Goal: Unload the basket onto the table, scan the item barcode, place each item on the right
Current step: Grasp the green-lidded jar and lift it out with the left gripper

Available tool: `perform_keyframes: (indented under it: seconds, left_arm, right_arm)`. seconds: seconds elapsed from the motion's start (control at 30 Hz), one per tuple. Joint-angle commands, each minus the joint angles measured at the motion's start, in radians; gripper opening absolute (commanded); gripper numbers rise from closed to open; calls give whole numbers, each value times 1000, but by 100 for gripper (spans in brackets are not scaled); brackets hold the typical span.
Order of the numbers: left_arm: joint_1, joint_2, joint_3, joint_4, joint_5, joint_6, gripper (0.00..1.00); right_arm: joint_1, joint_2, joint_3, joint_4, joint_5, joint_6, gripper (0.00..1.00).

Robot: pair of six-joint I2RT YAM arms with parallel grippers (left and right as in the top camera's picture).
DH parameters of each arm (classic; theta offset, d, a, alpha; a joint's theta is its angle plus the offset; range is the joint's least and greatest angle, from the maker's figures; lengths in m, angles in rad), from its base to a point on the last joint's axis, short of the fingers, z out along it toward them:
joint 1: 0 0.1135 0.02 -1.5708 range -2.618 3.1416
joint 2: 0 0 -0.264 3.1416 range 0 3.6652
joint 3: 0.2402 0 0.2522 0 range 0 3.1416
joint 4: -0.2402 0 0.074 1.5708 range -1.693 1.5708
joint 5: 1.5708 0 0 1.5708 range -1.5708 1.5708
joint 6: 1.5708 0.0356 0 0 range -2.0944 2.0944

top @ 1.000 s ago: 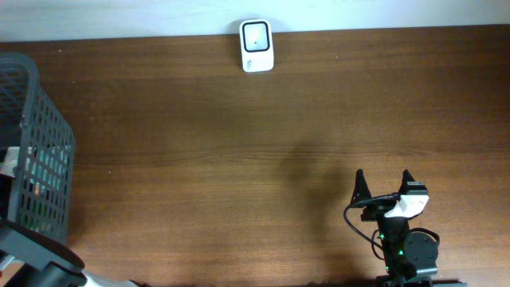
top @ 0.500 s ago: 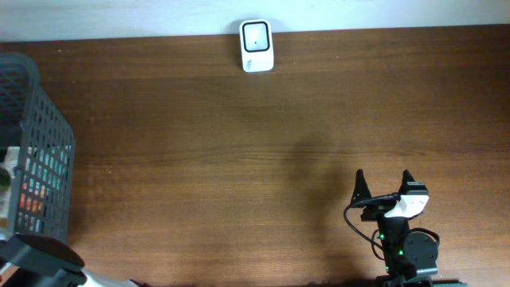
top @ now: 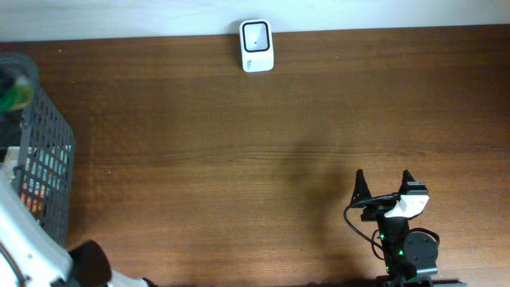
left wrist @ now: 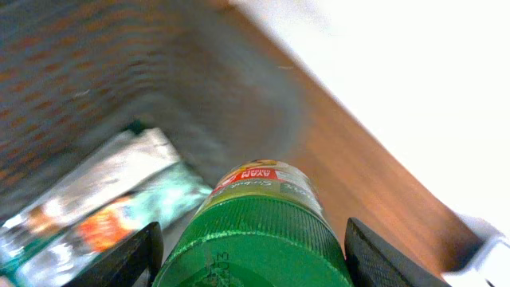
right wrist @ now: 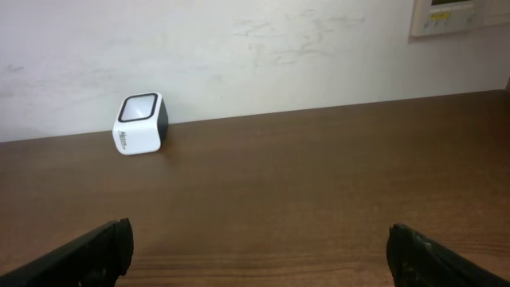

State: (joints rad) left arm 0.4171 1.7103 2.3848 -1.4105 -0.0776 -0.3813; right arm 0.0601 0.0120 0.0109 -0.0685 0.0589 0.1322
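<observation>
A jar with a green ribbed lid [left wrist: 255, 239] and a red and green label is the item, and my left gripper [left wrist: 255, 267] is shut on it, one finger on each side of the lid. The overhead view shows the jar [top: 17, 89] as a green blur above the far end of the dark mesh basket [top: 46, 159] at the left edge. The white barcode scanner [top: 256, 45] with a dark window stands at the table's far edge, also seen in the right wrist view as the scanner [right wrist: 141, 123]. My right gripper [top: 383, 183] rests open and empty near the front right.
Several foil snack packets [left wrist: 88, 199] lie in the basket below the jar. The white wall [right wrist: 255, 48] runs behind the table's far edge. The brown wooden table [top: 239, 159] stretches between basket, scanner and right arm.
The left arm has risen out of the basket with the jar, which now shows as a green blur at the basket's far end. The right arm has not moved.
</observation>
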Motion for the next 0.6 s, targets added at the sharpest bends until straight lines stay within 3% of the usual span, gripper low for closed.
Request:
perform_keyframes:
  seconds: [0.0,0.07,0.37,0.57]
  left_arm:
    - [-175,-57,30,-8,10,16,45]
    - [-306,-39,30,-22,9,16,45]
    - [-660,95,-5,-21,10,16,45]
    - [-830,269,-14,-5,10,16,45]
  right_arm:
    - [5,-6,-5,-7,2,6,98]
    - [5,-6,-5,-7,2,6,98]
    - [5,-6,-5,-7,2,6,98]
    - [5,-6,-5,-7,2,6,98]
